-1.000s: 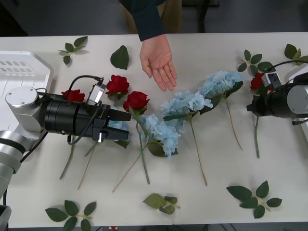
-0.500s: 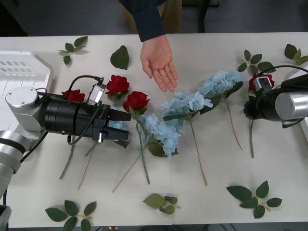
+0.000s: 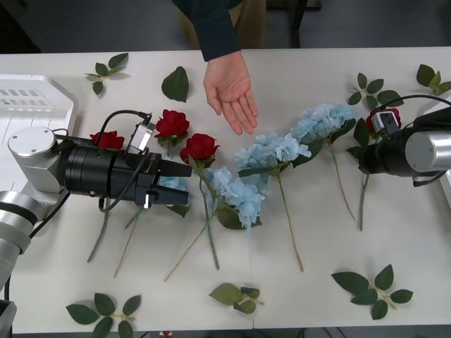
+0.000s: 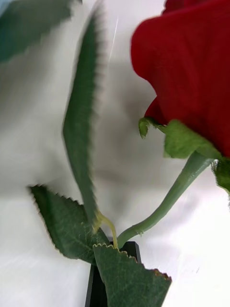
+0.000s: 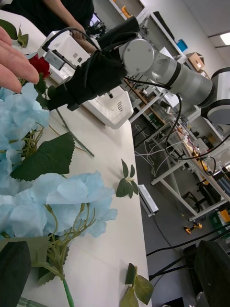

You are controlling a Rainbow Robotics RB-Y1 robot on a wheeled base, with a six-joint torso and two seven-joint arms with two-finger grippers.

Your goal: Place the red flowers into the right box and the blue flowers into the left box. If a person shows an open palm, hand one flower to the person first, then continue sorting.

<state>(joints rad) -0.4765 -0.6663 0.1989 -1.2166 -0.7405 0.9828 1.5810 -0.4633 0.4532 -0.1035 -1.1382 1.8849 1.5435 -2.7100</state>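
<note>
My right gripper is shut on the stem of a red flower, which still lies on the table at the right. In the right wrist view the red bloom is close and the stem runs into my black fingers. A person's open palm is stretched over the table's far middle. My left gripper rests open at a small blue cluster. Two red flowers lie beside it, and a third is half hidden behind the arm. Blue flowers lie across the middle. The left box stands far left.
Loose green leaf sprigs lie at the far left, the front left, the front middle, the front right and the far right. A white container stands beyond my right arm.
My right gripper has moved down a little and closed on the red flower, and its stem still lies on the table. The left arm and the palm have stayed where they were.
</note>
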